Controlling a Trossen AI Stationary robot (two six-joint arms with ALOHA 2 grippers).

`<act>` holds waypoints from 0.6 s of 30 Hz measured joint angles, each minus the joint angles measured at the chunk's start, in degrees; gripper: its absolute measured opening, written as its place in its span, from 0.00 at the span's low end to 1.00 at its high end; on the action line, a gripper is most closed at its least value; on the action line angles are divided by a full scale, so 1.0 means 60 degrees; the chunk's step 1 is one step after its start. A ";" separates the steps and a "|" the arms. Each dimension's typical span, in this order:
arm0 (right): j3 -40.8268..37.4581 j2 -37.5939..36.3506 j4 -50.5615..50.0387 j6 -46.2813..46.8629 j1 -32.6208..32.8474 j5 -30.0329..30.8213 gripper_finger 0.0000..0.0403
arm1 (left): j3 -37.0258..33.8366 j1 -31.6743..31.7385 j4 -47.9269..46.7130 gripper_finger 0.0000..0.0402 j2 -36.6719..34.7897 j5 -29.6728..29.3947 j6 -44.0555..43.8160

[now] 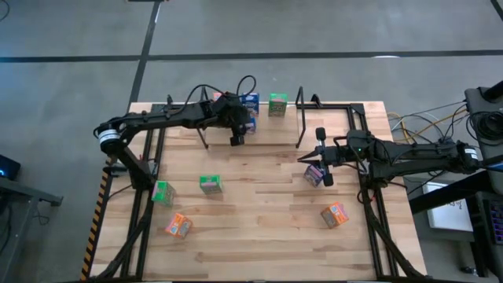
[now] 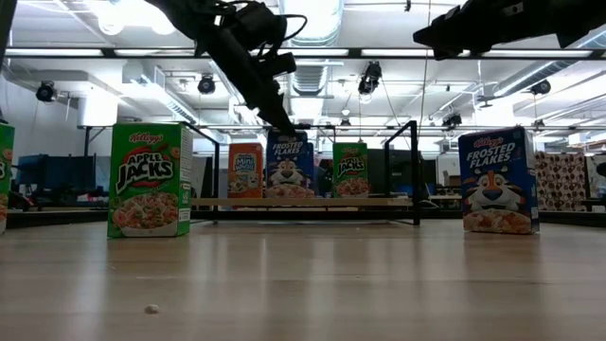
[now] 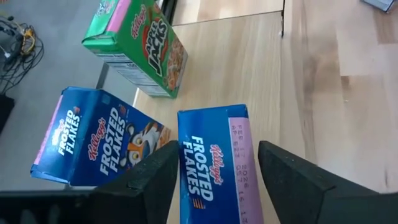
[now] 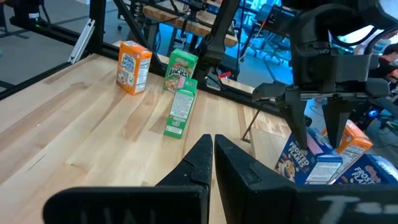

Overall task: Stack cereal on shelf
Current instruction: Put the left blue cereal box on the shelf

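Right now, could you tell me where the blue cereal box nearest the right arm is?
In the high view, the blue box stands on the table's right half, just under the right gripper, with an orange box nearer the front edge.
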 joint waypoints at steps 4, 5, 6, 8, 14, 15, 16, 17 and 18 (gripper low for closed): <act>0.0004 0.0000 0.0054 0.0081 0.0000 0.0001 0.02 | -0.0011 -0.0045 -0.0145 0.51 -0.0293 0.0004 -0.0126; 0.0004 0.0000 0.0070 0.0084 0.0000 0.0004 0.02 | -0.0011 -0.0064 -0.0204 0.51 -0.0407 0.0002 -0.0147; 0.0004 0.0000 0.0089 0.0104 0.0003 0.0004 0.02 | -0.0011 -0.0094 -0.0252 0.51 -0.0539 0.0004 -0.0153; 0.0004 0.0004 0.0185 0.0212 0.0000 0.0004 0.02 | -0.0011 -0.0162 -0.0444 0.51 -0.0816 0.0007 -0.0179; 0.0011 0.0022 0.0655 0.0554 0.0000 0.0028 0.02 | -0.0437 -0.0520 -0.0645 0.51 -0.1908 0.0011 -0.0404; 0.0011 0.0022 0.0715 0.0651 0.0000 0.0054 0.02 | -0.0600 -0.0595 -0.0629 0.51 -0.2088 0.0015 -0.0414; 0.0011 0.0022 0.0781 0.0756 0.0001 0.0160 0.02 | -0.0826 -0.0657 -0.0547 0.51 -0.2276 0.0015 -0.0459; 0.0011 0.0022 0.0851 0.0830 0.0004 0.0311 0.02 | -0.1091 -0.0708 -0.0413 0.51 -0.2460 0.0020 -0.0560; 0.0015 0.0022 0.0885 0.0931 0.0004 0.0480 0.02 | -0.1377 -0.0752 -0.0223 0.51 -0.2634 0.0051 -0.0648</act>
